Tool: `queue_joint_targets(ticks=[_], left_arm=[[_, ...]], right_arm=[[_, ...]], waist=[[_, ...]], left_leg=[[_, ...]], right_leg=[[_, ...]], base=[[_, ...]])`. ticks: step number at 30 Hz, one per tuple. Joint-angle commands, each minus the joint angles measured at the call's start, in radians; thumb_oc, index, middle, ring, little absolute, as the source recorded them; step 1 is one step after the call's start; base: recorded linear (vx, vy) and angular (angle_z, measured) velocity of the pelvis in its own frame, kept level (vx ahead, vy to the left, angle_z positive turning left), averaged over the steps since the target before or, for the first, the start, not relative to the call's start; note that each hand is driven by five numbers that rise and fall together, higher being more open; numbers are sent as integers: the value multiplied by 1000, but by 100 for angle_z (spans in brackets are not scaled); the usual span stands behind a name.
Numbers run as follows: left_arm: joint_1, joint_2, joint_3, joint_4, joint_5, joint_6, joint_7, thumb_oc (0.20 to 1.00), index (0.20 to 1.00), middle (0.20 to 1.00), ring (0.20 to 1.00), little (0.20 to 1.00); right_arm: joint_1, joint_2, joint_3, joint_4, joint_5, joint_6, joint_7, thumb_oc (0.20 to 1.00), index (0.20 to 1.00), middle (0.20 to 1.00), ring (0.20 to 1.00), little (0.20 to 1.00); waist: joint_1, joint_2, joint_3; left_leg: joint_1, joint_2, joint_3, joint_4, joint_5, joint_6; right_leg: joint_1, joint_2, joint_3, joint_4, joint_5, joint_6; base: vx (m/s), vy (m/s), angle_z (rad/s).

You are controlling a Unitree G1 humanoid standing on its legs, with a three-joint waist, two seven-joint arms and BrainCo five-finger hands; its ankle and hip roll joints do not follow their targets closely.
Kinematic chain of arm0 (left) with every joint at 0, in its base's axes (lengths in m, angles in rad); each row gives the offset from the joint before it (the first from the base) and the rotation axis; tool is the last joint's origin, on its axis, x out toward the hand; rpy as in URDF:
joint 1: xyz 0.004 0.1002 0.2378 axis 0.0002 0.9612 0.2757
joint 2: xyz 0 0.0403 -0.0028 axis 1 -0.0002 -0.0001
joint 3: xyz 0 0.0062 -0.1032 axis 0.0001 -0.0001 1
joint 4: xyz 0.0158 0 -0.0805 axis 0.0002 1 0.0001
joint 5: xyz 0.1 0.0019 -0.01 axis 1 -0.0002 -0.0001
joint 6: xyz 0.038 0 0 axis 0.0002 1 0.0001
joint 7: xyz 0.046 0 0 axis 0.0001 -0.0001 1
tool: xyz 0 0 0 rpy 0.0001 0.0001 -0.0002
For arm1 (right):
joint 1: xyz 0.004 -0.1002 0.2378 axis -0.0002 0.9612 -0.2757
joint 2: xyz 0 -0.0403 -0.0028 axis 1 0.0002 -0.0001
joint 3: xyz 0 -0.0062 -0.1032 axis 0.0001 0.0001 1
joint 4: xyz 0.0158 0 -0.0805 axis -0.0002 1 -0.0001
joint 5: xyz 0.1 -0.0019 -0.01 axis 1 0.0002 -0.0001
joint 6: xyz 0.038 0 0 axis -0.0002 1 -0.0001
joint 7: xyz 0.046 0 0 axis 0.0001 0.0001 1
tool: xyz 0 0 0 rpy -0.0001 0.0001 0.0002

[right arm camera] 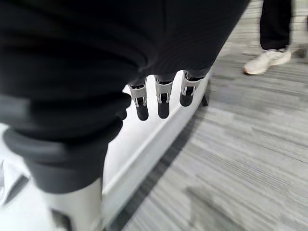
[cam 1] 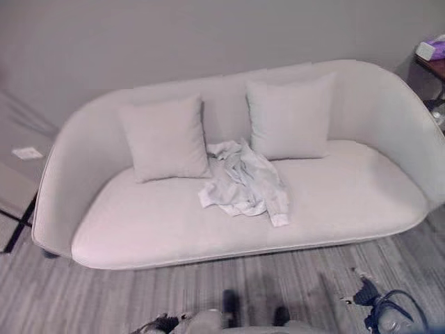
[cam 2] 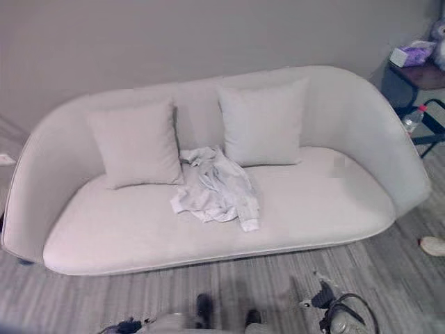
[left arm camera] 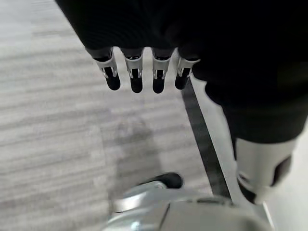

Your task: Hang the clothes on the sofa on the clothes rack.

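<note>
Crumpled pale shirt [cam 1: 242,184] on curved fabric sofa [cam 1: 361,202], between square cushions [cam 1: 165,138]. Both hands' fingers [left arm camera: 134,72] relaxed, empty.

A plain grey wall [cam 1: 174,35] is seen behind a long, pale sofa [cam 1: 334,202] with a rounded back. Two square cushions [cam 1: 165,138] of the same pale colour are leaned against the backrest, one left of the middle and one right of it [cam 1: 290,117]. The floor [cam 1: 83,299] is covered with grey striped carpet. A dark side table [cam 2: 410,73] is placed at the sofa's right end, and a clear bottle [cam 2: 412,118] is seen beside it. A white shoe [cam 2: 432,245] is worn by a person standing at the right.
</note>
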Motion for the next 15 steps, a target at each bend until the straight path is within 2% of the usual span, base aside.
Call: queue_joint_targets(ticks=[1, 3, 6, 7, 8, 9, 11, 12, 14, 15], left_arm=[[-14, 4, 31, -52, -39, -9, 1, 1000, 1000, 1000, 1000, 1000], [-2, 7, 24, -33, -41, -1, 5, 1000, 1000, 1000, 1000, 1000], [1, 23, 13, -26, -38, -4, 10, 1000, 1000, 1000, 1000, 1000], [-2, 32, 3, -25, -28, -7, 13, 1000, 1000, 1000, 1000, 1000], [-4, 35, 0, -24, -24, -5, 14, 1000, 1000, 1000, 1000, 1000], [-13, 34, -10, -25, -21, -3, 18, 1000, 1000, 1000, 1000, 1000], [-20, 35, -10, -30, -24, 1, 19, 1000, 1000, 1000, 1000, 1000], [-36, 41, -16, -45, -17, -3, 18, 1000, 1000, 1000, 1000, 1000], [-63, 55, -42, -70, -4, -13, 21, 1000, 1000, 1000, 1000, 1000], [-79, 70, -61, -84, 1, -16, 18, 1000, 1000, 1000, 1000, 1000]], right_arm=[[-225, -87, -24, -54, 27, -33, -40, 1000, 1000, 1000, 1000, 1000], [-239, -64, -3, -42, 21, -35, -32, 1000, 1000, 1000, 1000, 1000], [-250, -42, 9, -36, 16, -37, -21, 1000, 1000, 1000, 1000, 1000], [-253, -34, 14, -27, 11, -36, -15, 1000, 1000, 1000, 1000, 1000], [-254, -29, 15, -21, 6, -34, -14, 1000, 1000, 1000, 1000, 1000], [-271, -22, 31, -10, -2, -30, -15, 1000, 1000, 1000, 1000, 1000], [-293, -26, 51, -4, -14, -23, -17, 1000, 1000, 1000, 1000, 1000], [-328, -19, 78, 5, -19, -26, -14, 1000, 1000, 1000, 1000, 1000], [-372, -28, 113, 14, -24, -33, -3, 1000, 1000, 1000, 1000, 1000], [-405, -50, 131, 30, -16, -30, -12, 1000, 1000, 1000, 1000, 1000]], waist=[[91, 70, 86], [102, 72, 40], [120, 51, 1], [131, 47, -13], [128, 53, -15], [110, 85, -8], [73, 132, 34], [50, 132, 59], [16, 114, 81], [-17, 102, 87]], left_leg=[[-9, 59, -50, -12, -54, 53], [3, 75, -63, 16, -7, 58], [20, 69, -55, 36, -3, 67], [46, 62, -49, 39, -8, 73], [69, 63, -50, 37, -10, 78], [142, 79, -53, 31, -11, 86], [220, 106, -64, 21, -10, 96], [260, 103, -81, 9, -18, 99], [285, 81, -134, -8, -23, 92], [304, 50, -195, -33, -40, 99]], right_leg=[[196, -12, 161, 10, 32, 79], [210, -5, 169, 50, 42, 77], [225, -26, 159, 123, 42, 73], [224, -38, 150, 211, 43, 72], [209, -39, 144, 280, 49, 72], [158, -47, 125, 462, 48, 59], [63, -23, 143, 654, 20, 48], [-4, -30, 157, 658, -5, 42], [-80, -27, 199, 471, 1, 55], [-132, 2, 291, 232, 20, 71]], base=[[341, -56, -155], [388, 30, -145], [392, 93, 18], [424, 173, 3], [510, 294, 20], [370, 288, 10], [301, 235, 2], [289, 53, 15], [295, -71, 48], [249, -195, 134]])
